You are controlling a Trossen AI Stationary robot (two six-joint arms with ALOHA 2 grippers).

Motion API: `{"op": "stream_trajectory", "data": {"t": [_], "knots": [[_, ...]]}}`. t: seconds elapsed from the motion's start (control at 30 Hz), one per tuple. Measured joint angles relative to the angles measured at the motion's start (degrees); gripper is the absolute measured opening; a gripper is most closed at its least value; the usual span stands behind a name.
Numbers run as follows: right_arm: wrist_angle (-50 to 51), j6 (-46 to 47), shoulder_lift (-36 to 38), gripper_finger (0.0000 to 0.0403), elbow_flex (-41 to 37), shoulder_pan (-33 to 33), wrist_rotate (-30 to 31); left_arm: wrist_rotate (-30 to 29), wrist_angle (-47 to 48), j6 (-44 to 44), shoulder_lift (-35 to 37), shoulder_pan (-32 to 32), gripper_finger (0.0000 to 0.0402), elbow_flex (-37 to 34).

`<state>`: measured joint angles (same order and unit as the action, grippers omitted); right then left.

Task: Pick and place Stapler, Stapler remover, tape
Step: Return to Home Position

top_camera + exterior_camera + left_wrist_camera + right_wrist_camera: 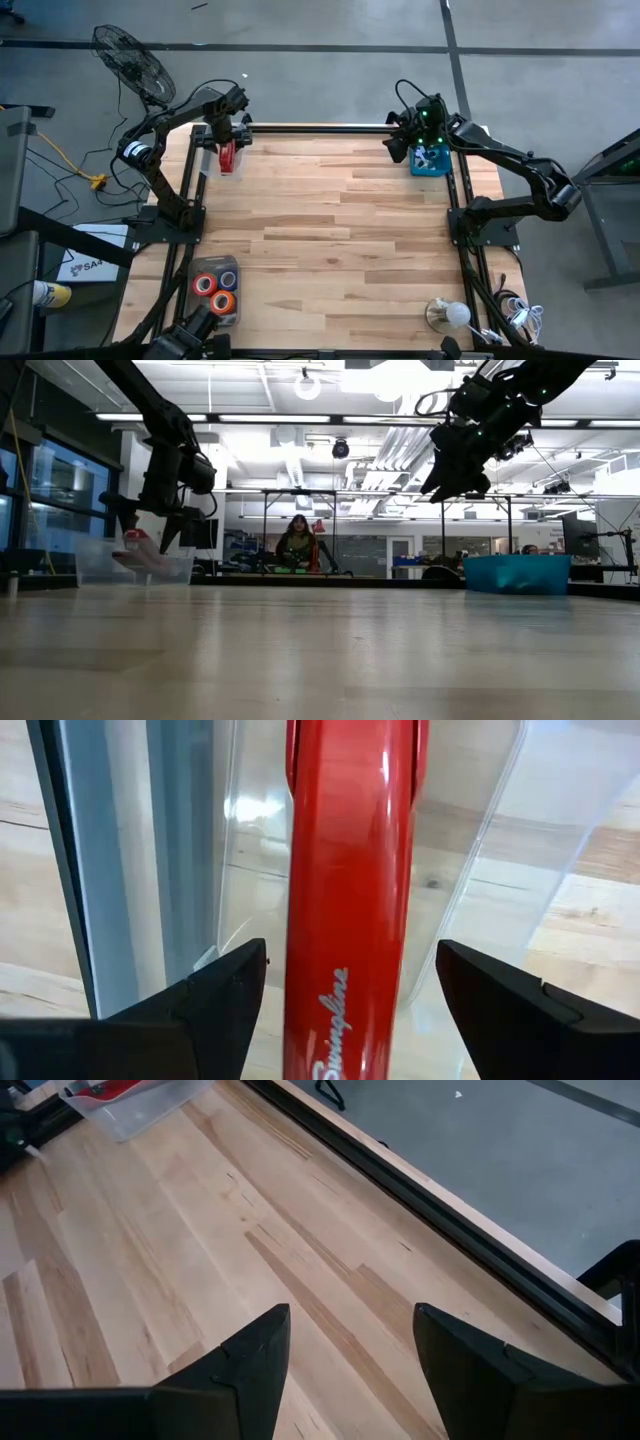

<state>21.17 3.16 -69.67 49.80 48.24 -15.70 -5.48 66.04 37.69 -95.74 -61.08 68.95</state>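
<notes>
at 7 o'clock, nearest: tape rolls (204, 285) in a grey tray (213, 262). at 11 o'clock, far side: red stapler (350, 840) inside the clear bin (95, 565), left gripper (352, 950) above it, fingers wide, not touching. at 1 o'clock: right gripper (351, 1312) raised, half open, beside the blue bin (515, 575).

**Right wrist: bare wood under spread fingers**

The right gripper (352, 1320) hangs over the plank bench (150, 1260), its dark fingers (240, 1370) set apart with only wood showing between them. Far off toward ten o'clock sits a clear bin (140, 1115) with the red stapler (105, 1088) inside. A dark rail (420, 1190) edges the bench toward two o'clock, with grey floor (520, 1150) beyond it.
</notes>
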Motion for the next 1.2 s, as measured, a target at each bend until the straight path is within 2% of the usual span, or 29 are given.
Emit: {"op": "stream_trajectory", "data": {"t": [0.33, 0.47, 0.67, 0.97, 1.1, 1.2], "knots": [[0.24, 0.04, 0.00, 0.0204, 0.00, -0.01, -1.25, 1.03, 1.80, -2.93, 0.00, -0.02, 0.0290, 1.94], [0.47, 0.04, 0.00, 0.0204, 0.00, 0.01, -1.25, -0.81, 4.49, -4.64, 0.00, -0.02, 0.0290, 6.27], [1.48, 0.01, 0.00, 0.0204, 0.00, 0.01, -1.58, 0.07, 9.77, -8.02, 0.01, 0.99, 0.0291, 14.16], [3.12, -0.16, 0.00, 0.0204, 0.00, 0.00, -2.00, -3.93, 10.13, -8.40, 4.72, 8.39, 0.0291, 24.09], [3.19, -0.38, 0.00, 0.0204, 0.00, 0.01, -5.34, -4.14, 8.74, -7.52, 7.80, 13.76, 0.0291, 26.62], [3.19, -0.66, 0.00, 0.0204, 0.00, -0.01, -7.65, -6.81, 6.40, -6.91, 10.59, 18.48, 0.0291, 26.84]]}}
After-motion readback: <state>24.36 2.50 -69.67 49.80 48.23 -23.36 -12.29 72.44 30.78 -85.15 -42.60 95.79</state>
